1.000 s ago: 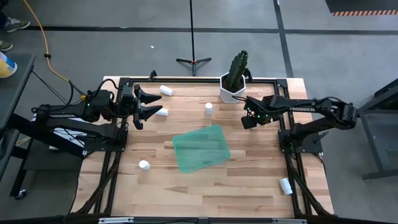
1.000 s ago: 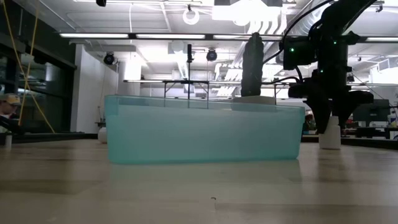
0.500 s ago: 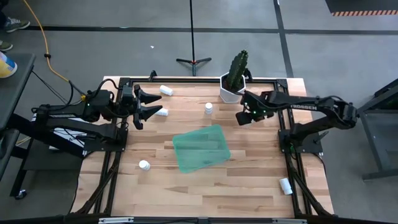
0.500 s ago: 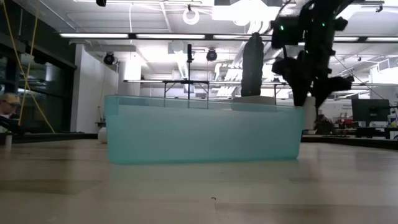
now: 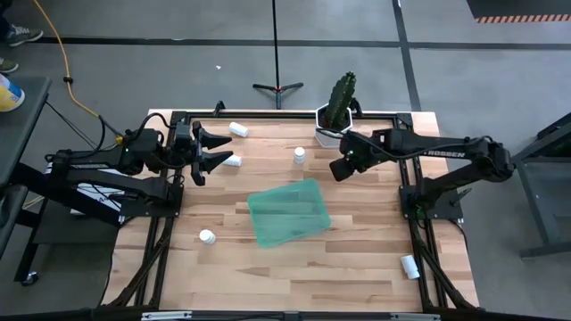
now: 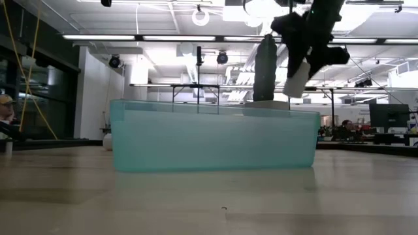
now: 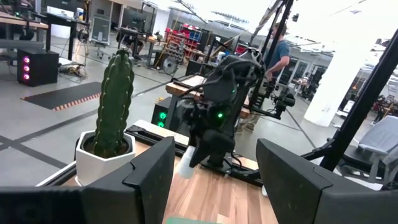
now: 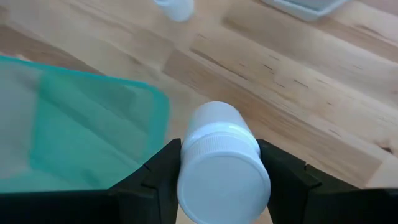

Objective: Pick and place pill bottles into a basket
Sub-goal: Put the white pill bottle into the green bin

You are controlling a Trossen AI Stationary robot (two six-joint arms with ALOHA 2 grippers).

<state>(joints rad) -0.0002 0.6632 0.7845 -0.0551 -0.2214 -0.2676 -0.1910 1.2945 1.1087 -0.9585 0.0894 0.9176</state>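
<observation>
Right gripper (image 5: 338, 169): clamped on a pill bottle (image 8: 221, 163), raised above the counter (image 5: 357, 259), between the cactus pot (image 5: 328, 135) and the basket (image 5: 288, 212); in the low view, above the basket's right end.
Held pill bottle: white, cap toward the wrist camera, pinched between both dark fingers (image 8: 157, 176); tilted in the low view (image 6: 297, 79).
Left gripper (image 5: 217, 150): spread wide, holding nothing, near the counter's far left corner, pointing toward the middle.
Basket: translucent teal-green tray, near the counter's middle, turned slightly askew to the edges; nothing seen inside it.
Bottle by left gripper (image 5: 232, 161): lying on its side, just beside the gripper's tips.
Bottle at far edge (image 5: 238, 129): lying on its side, near the far left corner.
Upright bottle (image 5: 299, 155): standing between the cactus pot and the basket's far side.
Bottle at left (image 5: 207, 236): near the left edge, apart from the basket.
Bottle at right (image 5: 409, 266): lying at the right edge, toward the near corner.
Cactus pot: white, hexagonal, at the far edge, green cactus (image 7: 116, 102) upright in it.
</observation>
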